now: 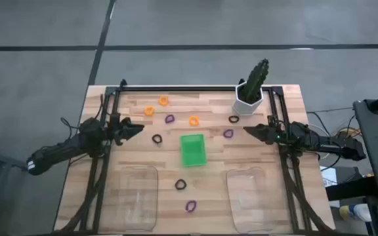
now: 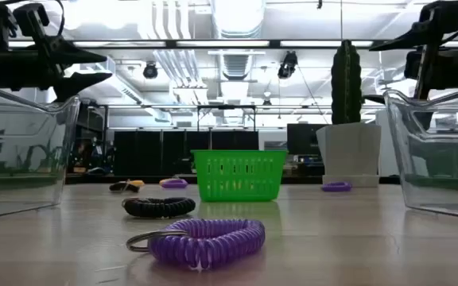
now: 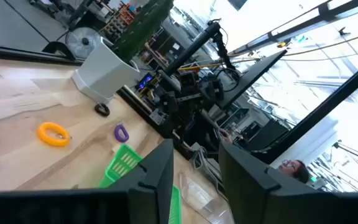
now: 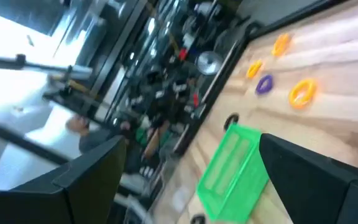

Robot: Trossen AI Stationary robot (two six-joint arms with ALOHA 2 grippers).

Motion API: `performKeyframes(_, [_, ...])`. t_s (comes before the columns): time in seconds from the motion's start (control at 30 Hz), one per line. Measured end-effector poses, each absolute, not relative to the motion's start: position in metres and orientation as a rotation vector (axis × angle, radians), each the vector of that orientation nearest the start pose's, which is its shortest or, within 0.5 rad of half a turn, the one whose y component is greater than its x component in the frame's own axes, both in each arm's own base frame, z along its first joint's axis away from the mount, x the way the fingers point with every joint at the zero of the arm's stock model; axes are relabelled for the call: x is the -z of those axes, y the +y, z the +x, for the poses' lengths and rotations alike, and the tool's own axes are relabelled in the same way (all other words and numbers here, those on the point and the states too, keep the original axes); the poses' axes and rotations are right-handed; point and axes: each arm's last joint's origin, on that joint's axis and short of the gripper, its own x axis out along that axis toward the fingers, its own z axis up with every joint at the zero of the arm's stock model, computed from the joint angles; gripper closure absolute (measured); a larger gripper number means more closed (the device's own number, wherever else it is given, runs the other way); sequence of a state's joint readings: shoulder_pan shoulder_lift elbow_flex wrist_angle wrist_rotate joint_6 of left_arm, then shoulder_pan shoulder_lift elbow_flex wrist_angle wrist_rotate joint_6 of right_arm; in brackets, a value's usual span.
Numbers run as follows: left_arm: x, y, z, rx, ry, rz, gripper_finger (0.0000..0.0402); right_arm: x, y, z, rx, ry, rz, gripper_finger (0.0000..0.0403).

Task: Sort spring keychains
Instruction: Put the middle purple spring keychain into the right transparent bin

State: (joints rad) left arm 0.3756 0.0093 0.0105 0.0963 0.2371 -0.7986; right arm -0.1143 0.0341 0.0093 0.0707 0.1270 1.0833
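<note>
Wooden table (image 1: 136, 203) is sitting on grey floor, with spring keychains (image 1: 190, 206) lying scattered around the green tray (image 1: 192, 149) in the middle. The left gripper (image 1: 135, 129) is hovering narrowly open, holding nothing. The right gripper (image 1: 251, 132) is hanging wide open, also empty.

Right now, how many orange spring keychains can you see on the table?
3, all toward the table's far edge: one nearest that edge, one left of it, one just beyond the green tray. None look hidden.

Two dark jointed arms, black tapered fingers (image 3: 157, 186)
</note>
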Motion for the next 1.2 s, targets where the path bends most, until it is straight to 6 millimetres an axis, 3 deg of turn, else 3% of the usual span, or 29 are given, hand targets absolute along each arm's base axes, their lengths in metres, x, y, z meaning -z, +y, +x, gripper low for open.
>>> performKeyframes(0.27, [-0.175, 0.029, 0.092, -0.105, -0.148, -0.767, 0.028, -0.171, -0.019, 0.097, 0.294, -0.274, 1.222, 0.0039])
performKeyframes(0.57, [-0.175, 0.03, 0.092, -0.114, -0.152, -0.772, 0.028, -0.173, -0.019, 0.096, 0.31, -0.282, 1.115, 0.0039])
performKeyframes(0.77, [-0.175, 0.03, 0.092, -0.103, -0.163, -0.929, 0.028, -0.182, -0.021, 0.095, 0.281, -0.405, 1.226, 0.0039])
performKeyframes(0.93, [-0.175, 0.03, 0.092, -0.104, -0.174, -1.027, 0.028, -0.194, -0.019, 0.096, 0.192, -0.468, 1.214, 0.0039])
performKeyframes(1.07, [-0.175, 0.03, 0.092, -0.105, -0.174, -1.025, 0.028, -0.213, -0.018, 0.102, 0.211, -0.345, 1.177, 0.0039])
performKeyframes(1.2, [-0.175, 0.03, 0.092, -0.105, -0.174, -1.025, 0.028, -0.235, -0.018, 0.118, 0.327, -0.039, 1.097, 0.0039])
